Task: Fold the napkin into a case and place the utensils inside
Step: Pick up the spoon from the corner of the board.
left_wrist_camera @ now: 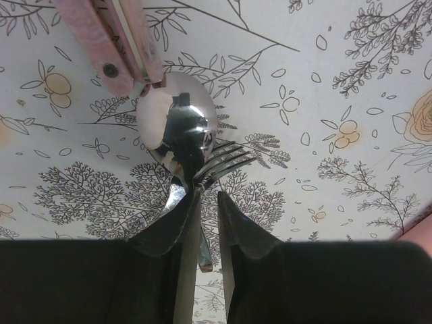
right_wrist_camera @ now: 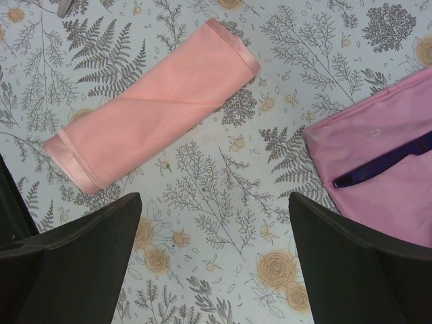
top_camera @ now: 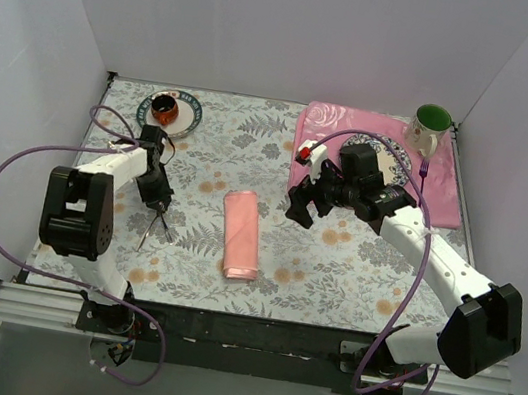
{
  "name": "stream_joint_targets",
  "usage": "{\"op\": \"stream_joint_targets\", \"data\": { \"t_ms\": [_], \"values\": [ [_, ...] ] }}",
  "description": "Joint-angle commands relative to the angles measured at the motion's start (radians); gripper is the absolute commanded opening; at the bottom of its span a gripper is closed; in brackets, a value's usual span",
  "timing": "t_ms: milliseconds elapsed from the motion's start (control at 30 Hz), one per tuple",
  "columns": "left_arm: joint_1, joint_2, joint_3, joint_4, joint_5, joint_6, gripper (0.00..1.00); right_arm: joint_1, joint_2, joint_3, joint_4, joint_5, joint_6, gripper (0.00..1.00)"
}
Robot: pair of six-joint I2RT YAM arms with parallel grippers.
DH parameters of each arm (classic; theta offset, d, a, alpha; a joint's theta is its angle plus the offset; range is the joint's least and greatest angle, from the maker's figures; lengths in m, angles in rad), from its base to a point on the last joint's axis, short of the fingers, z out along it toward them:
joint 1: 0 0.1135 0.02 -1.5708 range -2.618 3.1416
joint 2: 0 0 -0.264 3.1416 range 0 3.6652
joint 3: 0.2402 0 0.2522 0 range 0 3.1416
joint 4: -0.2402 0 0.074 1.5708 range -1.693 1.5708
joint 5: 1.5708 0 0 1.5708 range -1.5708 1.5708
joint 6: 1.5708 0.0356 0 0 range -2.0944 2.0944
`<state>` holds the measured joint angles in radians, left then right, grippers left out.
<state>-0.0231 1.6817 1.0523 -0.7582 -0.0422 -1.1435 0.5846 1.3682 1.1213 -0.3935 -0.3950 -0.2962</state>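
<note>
The napkin lies folded into a narrow salmon-pink case (top_camera: 241, 234) (right_wrist_camera: 152, 111) at the middle of the table. The utensils (top_camera: 153, 230), a shiny spoon (left_wrist_camera: 177, 125) and a fork (left_wrist_camera: 226, 162), lie on the tablecloth to its left. My left gripper (top_camera: 155, 202) (left_wrist_camera: 208, 192) points down over their handles. Its jaws are narrowed around the handles, with a thin slit of table showing beside the handle end (left_wrist_camera: 200, 263). My right gripper (top_camera: 303, 209) (right_wrist_camera: 214, 196) hangs wide open and holds nothing, just right of the case.
A rose-patterned pink placemat (top_camera: 337, 124) (right_wrist_camera: 378, 169) at the back right carries a purple knife (right_wrist_camera: 385, 162), a purple fork (top_camera: 423, 172) and a green-lined mug (top_camera: 430, 127). A plate (top_camera: 187, 122) with a small red cup (top_camera: 164, 108) stands back left. A pink-handled piece (left_wrist_camera: 108, 40) lies beyond the spoon.
</note>
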Motion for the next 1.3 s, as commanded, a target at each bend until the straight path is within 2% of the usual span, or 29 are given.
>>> {"op": "stream_joint_targets", "data": {
  "t_ms": [0, 367, 567, 900, 1267],
  "values": [
    [-0.006, 0.004, 0.022, 0.013, -0.034, -0.004, 0.15, 0.0, -0.001, 0.02, 0.012, 0.001, -0.018, 0.99],
    [-0.009, -0.079, 0.044, -0.013, -0.012, -0.009, 0.13, 0.0, 0.014, 0.026, 0.004, -0.002, -0.018, 0.99],
    [-0.009, -0.126, -0.029, 0.016, -0.034, 0.004, 0.17, -0.002, 0.025, 0.034, 0.005, -0.019, -0.008, 0.99],
    [-0.009, -0.002, 0.025, -0.001, -0.056, 0.001, 0.18, 0.0, 0.02, 0.034, 0.01, -0.008, 0.002, 0.99],
    [-0.009, 0.01, 0.008, -0.001, -0.058, -0.001, 0.13, -0.006, 0.022, 0.021, 0.022, -0.005, 0.008, 0.99]
  ]
}}
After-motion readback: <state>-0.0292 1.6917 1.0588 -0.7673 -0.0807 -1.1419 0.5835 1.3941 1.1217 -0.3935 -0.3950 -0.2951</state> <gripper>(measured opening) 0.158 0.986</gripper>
